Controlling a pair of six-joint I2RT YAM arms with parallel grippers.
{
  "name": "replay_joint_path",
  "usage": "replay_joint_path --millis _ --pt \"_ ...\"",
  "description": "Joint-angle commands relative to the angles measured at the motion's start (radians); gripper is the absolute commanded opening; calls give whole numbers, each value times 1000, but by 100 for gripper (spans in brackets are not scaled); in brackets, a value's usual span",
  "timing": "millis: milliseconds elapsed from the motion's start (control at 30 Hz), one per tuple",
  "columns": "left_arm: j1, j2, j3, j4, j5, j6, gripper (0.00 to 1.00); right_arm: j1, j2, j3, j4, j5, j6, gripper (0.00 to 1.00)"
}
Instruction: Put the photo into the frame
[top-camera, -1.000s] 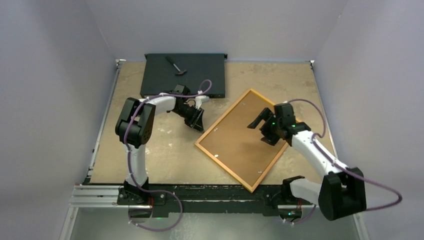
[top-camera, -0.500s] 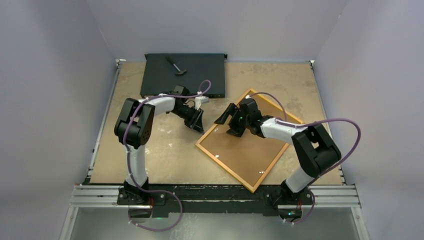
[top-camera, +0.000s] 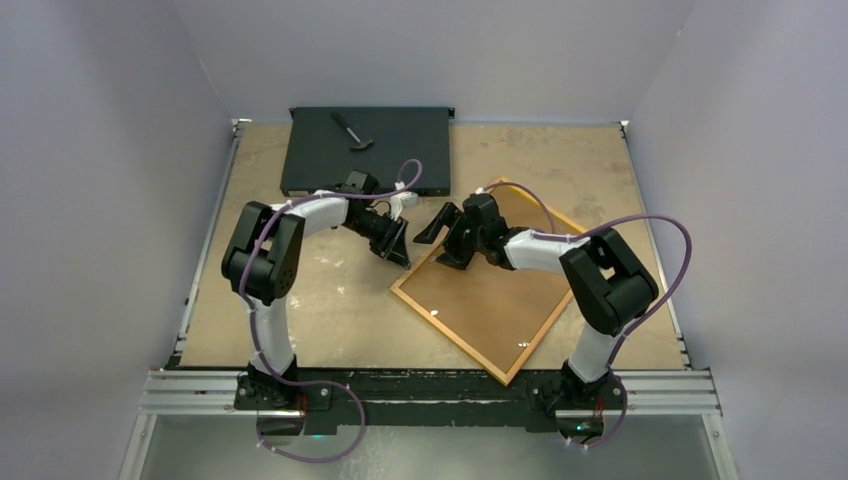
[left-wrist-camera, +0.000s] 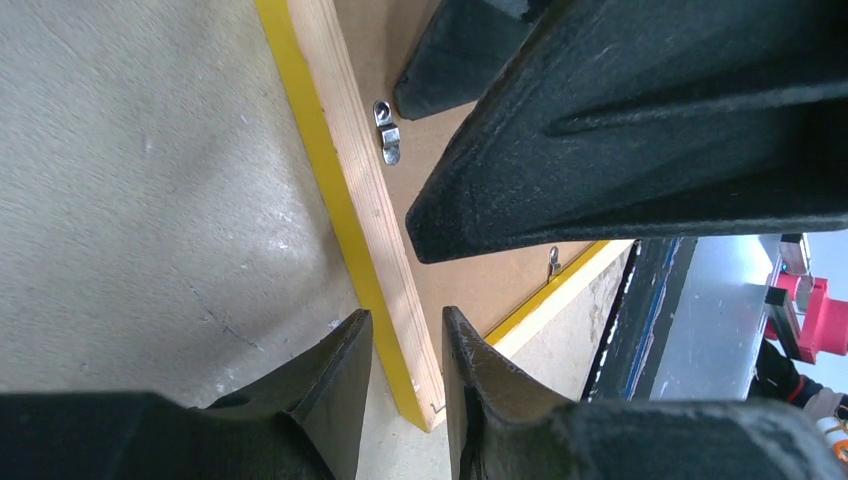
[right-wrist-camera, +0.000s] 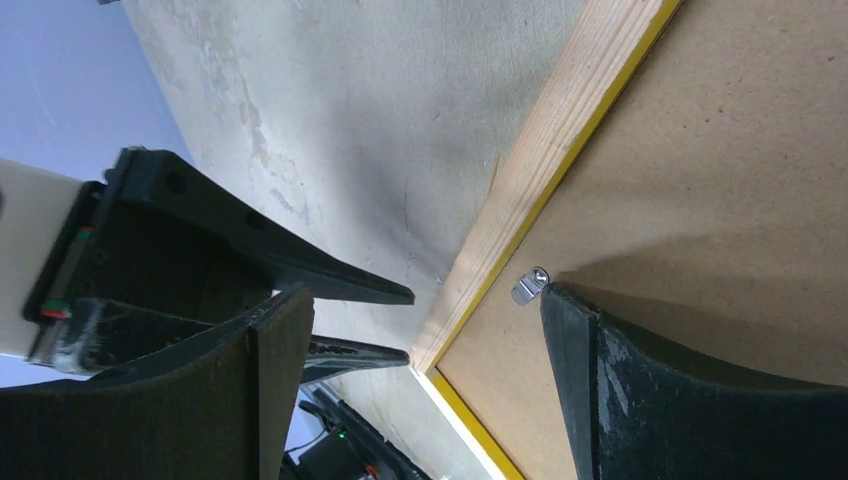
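The frame (top-camera: 447, 335) lies face down on the table, its yellow-orange border around a brown backing board (top-camera: 490, 295). The photo is out of view. My left gripper (top-camera: 400, 255) sits low at the frame's left corner. In the left wrist view its fingers stand a little apart (left-wrist-camera: 405, 320), with the wooden rim (left-wrist-camera: 350, 180) showing between them and a strip of table beside one finger. My right gripper (top-camera: 440, 245) is wide open over the frame's upper-left edge. In the right wrist view (right-wrist-camera: 425, 300) one fingertip is next to a small metal clip (right-wrist-camera: 528, 285), which also shows in the left wrist view (left-wrist-camera: 386, 132).
A flat black box (top-camera: 365, 150) lies at the back left with a small hammer (top-camera: 352, 132) on it. The two grippers are close together at the frame's left side. Grey walls stand on three sides, and a metal rail (top-camera: 430, 390) runs along the near edge.
My right arm has swung left across the frame, from its right part to its upper-left edge near the left gripper. The left gripper has barely moved. The frame stays in place.
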Motion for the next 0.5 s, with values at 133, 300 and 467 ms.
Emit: replay_joint_path --millis 133,300,467 --pt "-14 -14 -63 61 1 -4 30 7 20 28 16 -16 18 86" --pt "-22 -16 -88 82 -17 -7 29 12 26 24 24 -14 28 86" --pt "-25 -10 -106 90 -19 -8 28 17 43 26 35 -15 30 86"
